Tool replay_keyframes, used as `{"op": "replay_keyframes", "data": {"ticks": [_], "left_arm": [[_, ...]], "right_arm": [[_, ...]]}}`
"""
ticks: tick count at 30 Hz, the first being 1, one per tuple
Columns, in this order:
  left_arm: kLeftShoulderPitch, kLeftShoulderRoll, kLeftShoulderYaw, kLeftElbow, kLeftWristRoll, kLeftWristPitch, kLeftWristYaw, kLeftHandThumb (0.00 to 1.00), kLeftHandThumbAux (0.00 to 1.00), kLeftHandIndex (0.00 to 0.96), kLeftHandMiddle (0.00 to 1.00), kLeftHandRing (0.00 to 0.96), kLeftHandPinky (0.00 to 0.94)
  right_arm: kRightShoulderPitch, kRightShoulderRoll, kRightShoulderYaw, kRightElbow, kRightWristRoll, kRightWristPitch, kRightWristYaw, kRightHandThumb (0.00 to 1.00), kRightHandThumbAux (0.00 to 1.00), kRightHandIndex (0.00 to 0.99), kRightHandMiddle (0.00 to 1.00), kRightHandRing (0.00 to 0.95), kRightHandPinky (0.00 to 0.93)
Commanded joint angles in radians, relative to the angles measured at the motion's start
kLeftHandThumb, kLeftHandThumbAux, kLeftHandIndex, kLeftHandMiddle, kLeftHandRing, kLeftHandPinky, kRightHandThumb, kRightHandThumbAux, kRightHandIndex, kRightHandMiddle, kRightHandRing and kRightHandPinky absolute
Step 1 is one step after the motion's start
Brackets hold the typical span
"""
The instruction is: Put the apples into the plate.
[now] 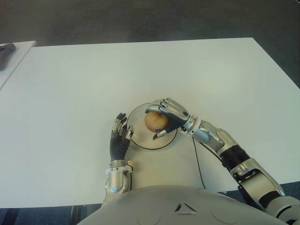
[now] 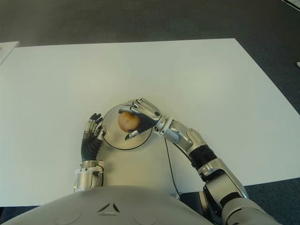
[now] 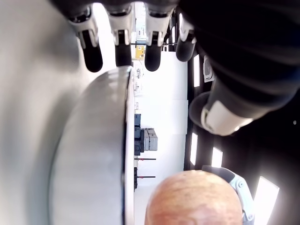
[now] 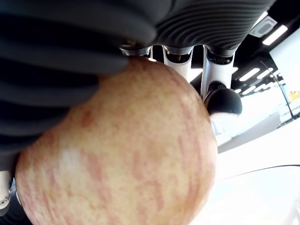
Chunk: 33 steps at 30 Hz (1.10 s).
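A single yellow-red apple (image 1: 155,122) is clasped in my right hand (image 1: 164,119), fingers over the top and thumb underneath. The hand holds it above the white, dark-rimmed plate (image 1: 139,139), which lies near the table's front edge. Whether the apple touches the plate I cannot tell. In the right wrist view the apple (image 4: 122,150) fills most of the picture under curled fingers (image 4: 220,101). My left hand (image 1: 119,136) shows just left of the plate's rim, fingers straight and holding nothing. The left wrist view has the plate rim (image 3: 126,140) and the apple (image 3: 194,199) beyond it.
The white table (image 1: 70,93) stretches wide on all sides of the plate. A thin black cable (image 1: 199,164) runs along my right forearm to the front edge. A second table with a dark object (image 1: 5,49) stands at far left.
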State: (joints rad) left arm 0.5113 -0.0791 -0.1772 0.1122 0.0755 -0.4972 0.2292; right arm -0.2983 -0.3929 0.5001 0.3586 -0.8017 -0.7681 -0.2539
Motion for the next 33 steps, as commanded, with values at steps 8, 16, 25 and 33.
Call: {"op": "replay_keyframes", "data": {"ticks": [8, 16, 25, 33], "left_arm": [[0.001, -0.065, 0.013, 0.155, -0.032, 0.116, 0.013, 0.298, 0.661, 0.097, 0.092, 0.097, 0.119], [-0.006, -0.065, 0.012, 0.162, -0.029, 0.116, 0.017, 0.295, 0.637, 0.105, 0.091, 0.088, 0.130], [-0.009, -0.061, 0.011, 0.168, -0.031, 0.110, 0.014, 0.301, 0.605, 0.115, 0.100, 0.094, 0.153], [-0.012, -0.061, 0.012, 0.173, -0.036, 0.111, 0.019, 0.304, 0.621, 0.111, 0.104, 0.107, 0.162]], "right_arm": [[-0.027, 0.020, 0.005, 0.009, -0.024, 0.008, -0.009, 0.710, 0.715, 0.440, 0.819, 0.783, 0.734], [-0.021, 0.022, 0.003, -0.005, -0.014, 0.036, 0.032, 0.696, 0.717, 0.436, 0.634, 0.587, 0.504], [-0.018, 0.028, -0.002, -0.016, -0.015, 0.057, 0.042, 0.686, 0.719, 0.429, 0.436, 0.373, 0.308], [-0.004, 0.034, -0.008, -0.039, -0.003, 0.092, 0.055, 0.684, 0.718, 0.425, 0.374, 0.319, 0.259]]}}
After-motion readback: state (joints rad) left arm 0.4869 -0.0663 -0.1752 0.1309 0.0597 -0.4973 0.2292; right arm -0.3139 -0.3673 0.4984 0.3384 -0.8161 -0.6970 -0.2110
